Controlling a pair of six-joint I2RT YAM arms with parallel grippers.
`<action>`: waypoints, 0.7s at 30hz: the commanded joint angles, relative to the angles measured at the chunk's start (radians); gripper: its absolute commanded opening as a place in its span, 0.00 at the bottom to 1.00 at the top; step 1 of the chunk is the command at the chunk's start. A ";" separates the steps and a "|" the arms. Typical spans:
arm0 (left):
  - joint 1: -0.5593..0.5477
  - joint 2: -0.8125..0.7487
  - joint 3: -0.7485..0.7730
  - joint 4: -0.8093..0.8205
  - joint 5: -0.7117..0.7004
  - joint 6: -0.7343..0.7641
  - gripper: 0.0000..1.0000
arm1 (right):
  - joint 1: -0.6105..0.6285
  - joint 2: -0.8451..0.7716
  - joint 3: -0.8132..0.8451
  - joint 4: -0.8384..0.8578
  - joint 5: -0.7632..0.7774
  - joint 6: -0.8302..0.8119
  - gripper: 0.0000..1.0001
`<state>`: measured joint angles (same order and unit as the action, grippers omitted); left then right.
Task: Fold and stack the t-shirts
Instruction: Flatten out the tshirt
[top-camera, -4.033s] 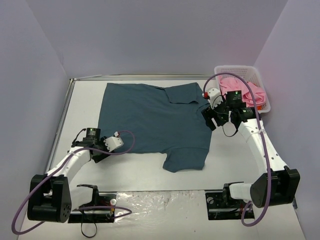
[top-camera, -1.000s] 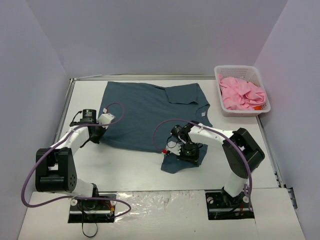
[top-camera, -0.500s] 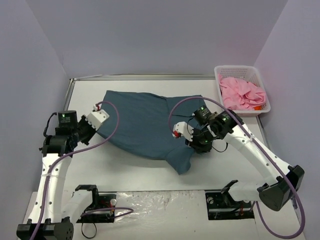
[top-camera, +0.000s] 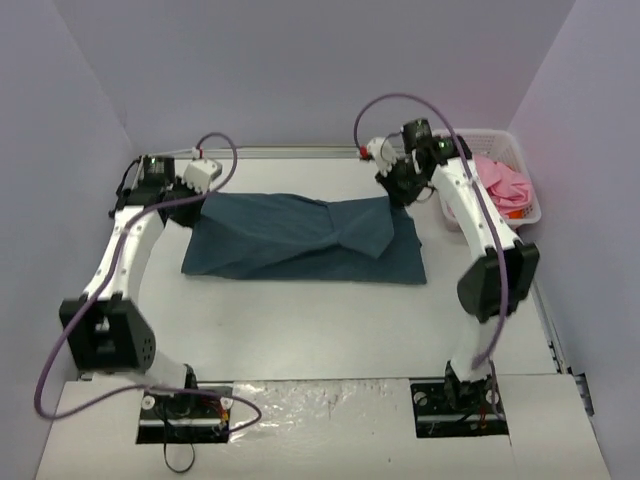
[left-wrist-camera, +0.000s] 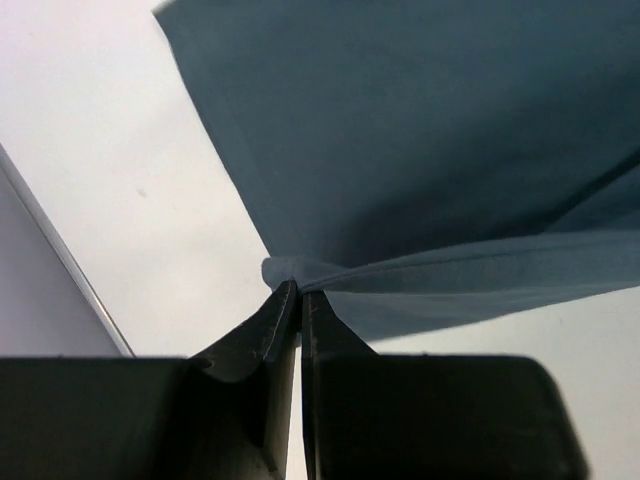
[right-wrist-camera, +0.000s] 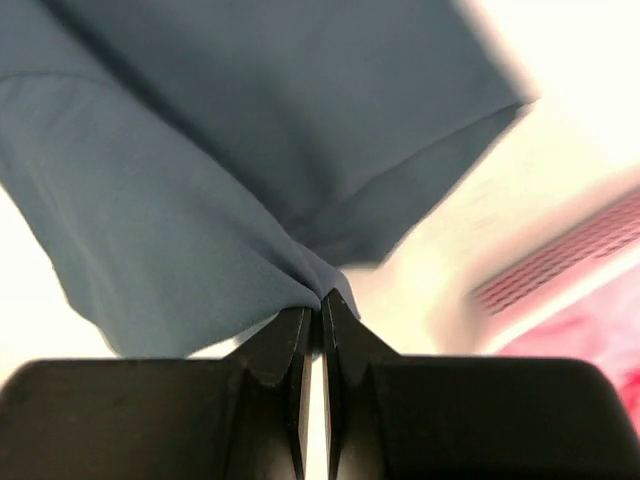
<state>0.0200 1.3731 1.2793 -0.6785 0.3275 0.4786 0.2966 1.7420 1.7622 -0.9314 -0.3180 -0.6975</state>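
Well, we have both claws pinched tight on cloth at the far side of the worktop (top-camera: 300, 320). Our left claw (left-wrist-camera: 298, 288) is clamped on a bunched corner of the dark teal t-shirt (top-camera: 300, 240). From its wrist view the fabric fans away ahead and to the right of the tips, with bare worktop off to the left. Our right claw (right-wrist-camera: 322, 300) has its jaws squeezed together on a gathered fold of the same shirt, the cloth spreading out ahead and to the left of it. From above, the dark teal t-shirt stretches between the two claws as a long, low band. It is doubled over on itself with a twisted crease near the middle, and its near edge lies on the worktop. Just to the right of the right claw we see the white lattice basket (top-camera: 495, 134). The pink t-shirt (top-camera: 505, 185) sits crumpled inside it, well apart from the left claw.
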 joint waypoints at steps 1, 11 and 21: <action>0.005 0.162 0.228 0.093 -0.037 -0.132 0.02 | -0.056 0.228 0.297 0.052 0.040 0.061 0.00; 0.003 0.267 0.825 0.094 -0.120 -0.239 0.02 | -0.065 0.231 0.806 0.279 0.191 0.159 0.00; 0.003 -0.150 0.672 0.066 -0.156 -0.229 0.03 | -0.067 -0.264 0.518 0.436 0.154 0.239 0.00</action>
<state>0.0200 1.3106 2.0239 -0.5930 0.2077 0.2512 0.2306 1.5608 2.3836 -0.5476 -0.1688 -0.4953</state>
